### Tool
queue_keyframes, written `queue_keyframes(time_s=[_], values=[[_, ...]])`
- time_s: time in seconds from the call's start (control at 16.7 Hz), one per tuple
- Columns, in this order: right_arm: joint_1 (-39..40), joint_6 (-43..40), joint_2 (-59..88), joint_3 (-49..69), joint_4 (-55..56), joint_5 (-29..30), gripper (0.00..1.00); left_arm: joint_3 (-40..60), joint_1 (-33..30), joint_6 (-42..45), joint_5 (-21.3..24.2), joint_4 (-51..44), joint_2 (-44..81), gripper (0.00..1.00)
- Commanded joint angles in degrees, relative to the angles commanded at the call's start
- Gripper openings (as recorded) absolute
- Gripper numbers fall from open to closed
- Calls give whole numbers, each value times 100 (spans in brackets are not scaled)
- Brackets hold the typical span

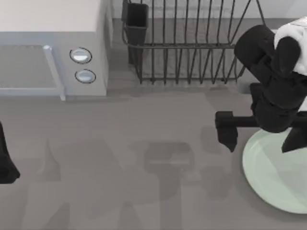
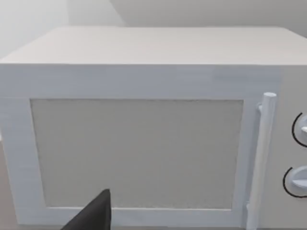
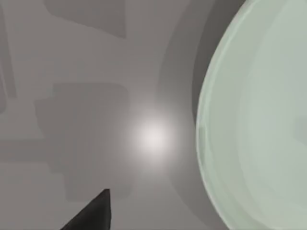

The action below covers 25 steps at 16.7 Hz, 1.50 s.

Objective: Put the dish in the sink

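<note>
The grey worktop (image 1: 144,124) carries a white microwave (image 1: 53,48) far off to the right gripper's left and a dark wire dish rack (image 1: 187,43) beyond the gripper. The pale green dish (image 1: 273,177) lies flat on the worktop, directly under and beside the right gripper (image 1: 228,132); whether that gripper is open I cannot tell. The left arm (image 1: 5,158) sits parked at the worktop's left edge.

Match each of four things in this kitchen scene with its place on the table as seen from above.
1. dish
2. microwave
3. rack
4. left arm

a. far left corner
b. left edge, parked
c. far side, right of centre
d. near right, under the right arm

Pairs: 1-d, 2-a, 3-c, 4-b
</note>
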Motion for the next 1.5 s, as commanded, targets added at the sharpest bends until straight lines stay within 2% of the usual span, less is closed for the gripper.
queue_keyframes(time_s=[0.18,0.54,0.9,1.5], values=[[5,4,183,-251,405,1,100,0,0,0,0,0,0,100],[35,29,860,-1083,2000,5,100,0,0,0,0,0,0,100],[43,36,995,-1231,2218,6,100,0,0,0,0,0,0,100],[43,36,995,-1231,2218,6,25,0,0,0,0,0,0,100]])
